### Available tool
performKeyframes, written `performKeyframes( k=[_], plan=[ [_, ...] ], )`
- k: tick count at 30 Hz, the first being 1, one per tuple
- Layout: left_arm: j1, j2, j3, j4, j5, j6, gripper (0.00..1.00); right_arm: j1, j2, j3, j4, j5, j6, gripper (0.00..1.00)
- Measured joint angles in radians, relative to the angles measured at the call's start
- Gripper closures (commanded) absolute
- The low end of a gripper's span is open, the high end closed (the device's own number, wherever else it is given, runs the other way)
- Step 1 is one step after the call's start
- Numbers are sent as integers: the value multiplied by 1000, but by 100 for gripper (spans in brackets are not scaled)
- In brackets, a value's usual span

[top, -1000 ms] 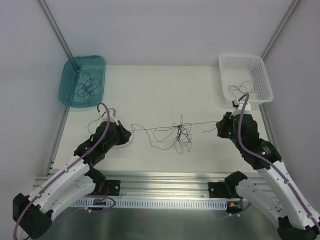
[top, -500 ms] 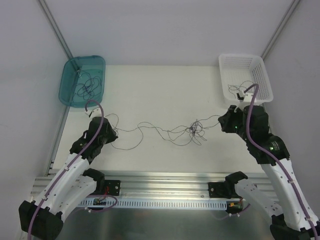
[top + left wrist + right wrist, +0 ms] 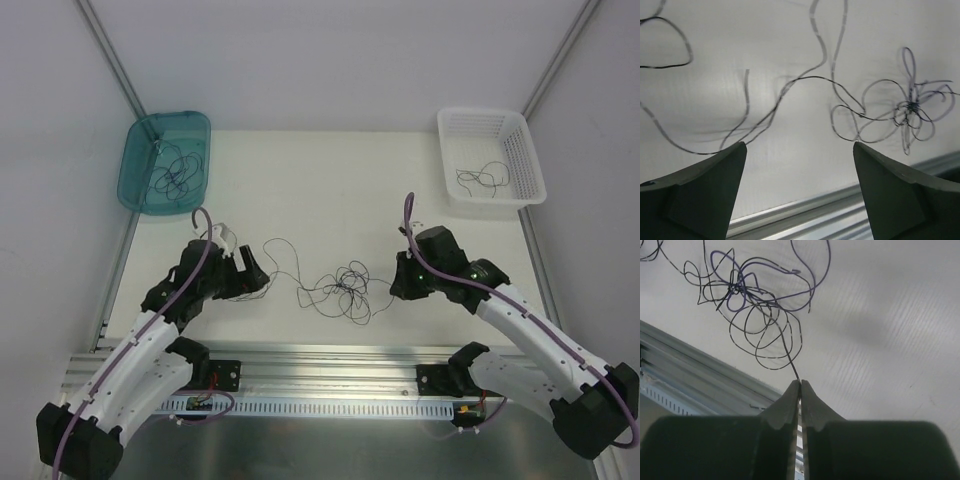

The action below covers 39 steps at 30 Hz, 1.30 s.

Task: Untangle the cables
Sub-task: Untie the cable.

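The cables [image 3: 345, 285] lie as a small dark knot of thin loops on the white table between my two arms. Loose strands [image 3: 280, 258] trail left from the knot toward my left gripper [image 3: 262, 278]. That gripper [image 3: 799, 145] is open, with only bare table between its fingers [image 3: 715, 190]; the knot [image 3: 910, 107] lies ahead to its right. My right gripper [image 3: 397, 287] sits just right of the knot. In the right wrist view its jaws [image 3: 800, 382] are shut on the end of one strand that runs up into the knot [image 3: 740, 290].
A teal bin [image 3: 140, 135] at the back left holds several dark cables [image 3: 175, 170]. A white basket [image 3: 525, 160] at the back right holds one cable [image 3: 482, 177]. A metal rail [image 3: 320, 352] runs along the near table edge.
My left gripper has opened and let go of its strand. The right arm has swung from beside the basket down toward the centre, and the stretched cables have gone slack into a knot.
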Motion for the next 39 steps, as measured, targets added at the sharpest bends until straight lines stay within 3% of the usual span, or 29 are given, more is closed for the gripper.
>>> performKeyframes(
  k=[3, 6, 13, 16, 20, 24, 27, 30, 36, 39],
  plan=[
    [-72, 51, 36, 44, 99, -3, 5, 51, 17, 0, 10, 3, 18, 73],
    [-228, 140, 89, 92, 125, -11, 7, 95, 46, -3, 19, 21, 39, 58],
    [-420, 367, 145, 219, 101, -72, 13, 142, 19, -6, 32, 66, 71, 50],
    [-456, 462, 174, 259, 59, -90, 13, 151, -28, -6, 56, 84, 92, 50],
    [-479, 601, 243, 313, 4, -58, 15, 156, -70, -18, 117, 98, 123, 41],
    [-497, 729, 311, 372, -40, 30, 24, 159, -73, -39, 166, 104, 149, 36],
    [-509, 808, 341, 415, -56, 77, 33, 162, -67, -43, 192, 106, 166, 35],
    [-513, 867, 348, 444, -64, 103, 49, 163, -61, -53, 229, 122, 186, 35],
    [-522, 953, 348, 476, -68, 122, 93, 163, -14, -56, 303, 145, 238, 35],
    [-532, 953, 345, 496, -70, 132, 100, 163, 37, -56, 345, 151, 286, 37]
  ],
)
